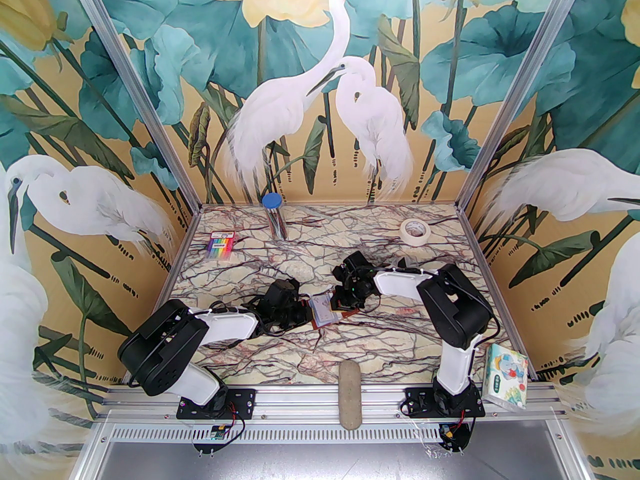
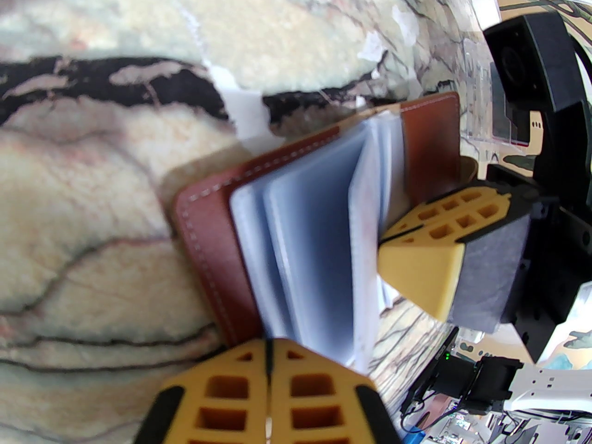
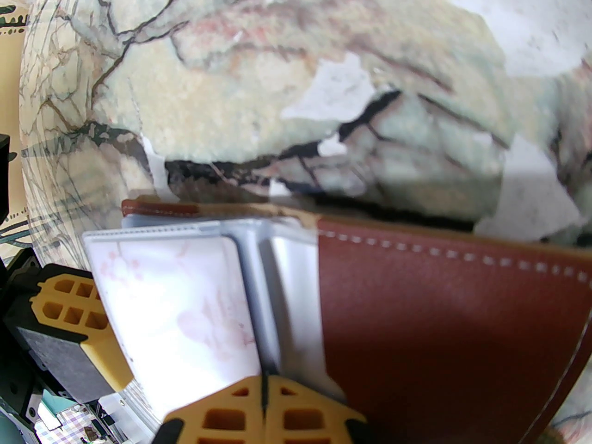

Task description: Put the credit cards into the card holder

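card holder (image 1: 324,312): reddish-brown leather with pale stitching. It lies open at the middle of the surface (image 1: 300,363), with its bluish clear sleeves fanned up. No brand or writing can be read on it.
credit card (image 3: 185,312): pale with faint pinkish marks, sitting inside the front sleeve of the card holder. Any print on it is too blurred to read.
left hand (image 1: 307,314): at 9 o'clock from the card holder. Its fingers are pressed together, pinching the card holder at the end where the sleeves meet the cover.
right hand (image 1: 343,304): at 2 o'clock from the card holder. Its fingers are pressed together, pinching the card holder at the sleeve edge just beside the leather flap.
pen pack (image 1: 220,246): at 10 o'clock on the surface, with rainbow-coloured pens. The lettering on its header is too small to read.
tube (image 1: 274,214): clear with a blue cap, at 11 o'clock by the back wall.
tape roll (image 1: 415,231): pale, lying flat at 1 o'clock.
tissue pack (image 1: 506,375): at 4 o'clock by the near right corner. It has a cartoon print and a green label whose writing is not legible.
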You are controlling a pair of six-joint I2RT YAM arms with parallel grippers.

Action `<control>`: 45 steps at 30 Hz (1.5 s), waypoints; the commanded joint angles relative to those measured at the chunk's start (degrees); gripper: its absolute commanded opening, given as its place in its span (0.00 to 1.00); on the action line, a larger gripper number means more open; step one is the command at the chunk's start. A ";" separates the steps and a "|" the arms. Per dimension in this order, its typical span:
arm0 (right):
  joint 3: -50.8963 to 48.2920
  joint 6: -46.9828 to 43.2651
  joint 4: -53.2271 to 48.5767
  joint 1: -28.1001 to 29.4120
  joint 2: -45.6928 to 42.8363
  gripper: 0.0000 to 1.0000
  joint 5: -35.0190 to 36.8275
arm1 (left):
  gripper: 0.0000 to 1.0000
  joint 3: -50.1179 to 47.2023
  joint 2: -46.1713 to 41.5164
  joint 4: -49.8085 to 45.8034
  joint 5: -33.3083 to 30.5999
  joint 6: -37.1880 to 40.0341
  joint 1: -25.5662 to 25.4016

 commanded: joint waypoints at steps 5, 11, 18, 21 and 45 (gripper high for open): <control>-2.73 -0.18 1.38 0.38 3.37 0.02 1.87 | 0.11 -0.06 -5.07 -8.34 -2.26 0.65 0.52; -3.21 -0.15 1.71 0.33 3.10 0.02 1.84 | 0.13 1.41 -11.20 -12.62 -2.42 1.07 0.82; -3.57 0.24 2.12 0.40 2.69 0.02 1.84 | 0.18 2.57 -11.05 -8.96 2.76 0.04 2.17; -3.62 0.25 2.12 0.33 2.52 0.02 1.78 | 0.32 1.86 -9.15 -4.04 5.47 -1.49 2.56; -4.22 0.77 2.40 0.32 2.21 0.02 1.72 | 0.39 4.79 0.22 5.54 11.29 -3.07 2.54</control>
